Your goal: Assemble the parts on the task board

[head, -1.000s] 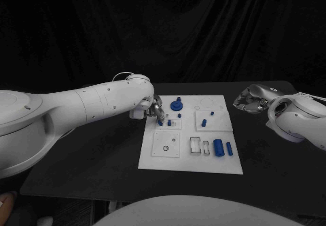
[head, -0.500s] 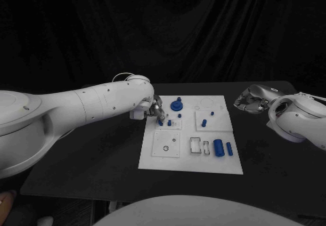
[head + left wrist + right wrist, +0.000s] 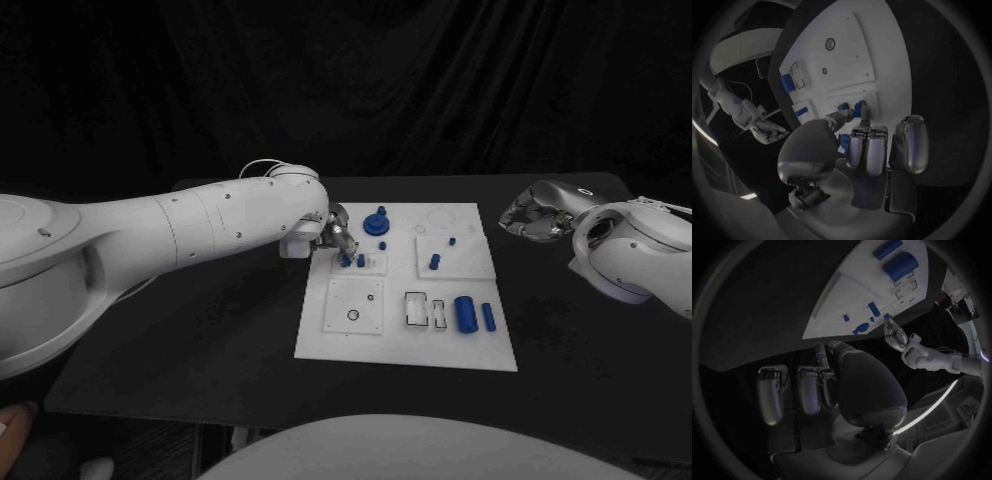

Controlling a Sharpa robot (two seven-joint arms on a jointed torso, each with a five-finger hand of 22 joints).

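The flat white rectangular task board lies at the middle of the black tabletop. The left hand reaches over the board's left edge, fingers pinching a small blue peg at a far-left socket. The right hand hovers off the board's far right corner, fingers curled in, holding nothing.

The left hand covered part of the small blue part at its fingertips; its grip was unclear.
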